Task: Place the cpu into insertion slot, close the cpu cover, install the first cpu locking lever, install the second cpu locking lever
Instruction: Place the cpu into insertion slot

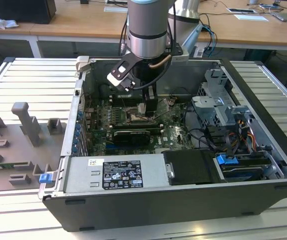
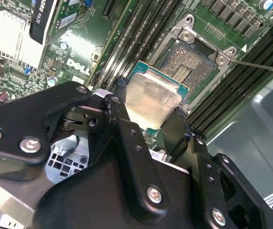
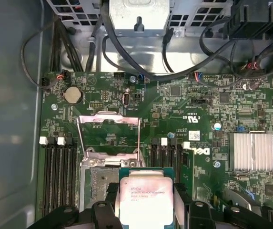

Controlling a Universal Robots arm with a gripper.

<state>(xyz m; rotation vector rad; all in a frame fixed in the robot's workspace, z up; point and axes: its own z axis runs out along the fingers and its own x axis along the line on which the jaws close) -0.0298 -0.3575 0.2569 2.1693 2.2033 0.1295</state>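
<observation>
The gripper is clamped on the cpu, one black finger on each of two opposite edges. The chip is a flat square with a dull silver lid on a green-edged board. Its lid is smudged, and there is faint print on it in the first wrist view. It hangs level just above the insertion slot and partly overlaps it. The slot's dark pin field and silver rim are uncovered. The cpu cover, a thin metal frame, stands swung open at the slot's right edge in the exterior view. In the exterior view the arm drops straight down into the open computer case, its wrist pointing down at the motherboard.
</observation>
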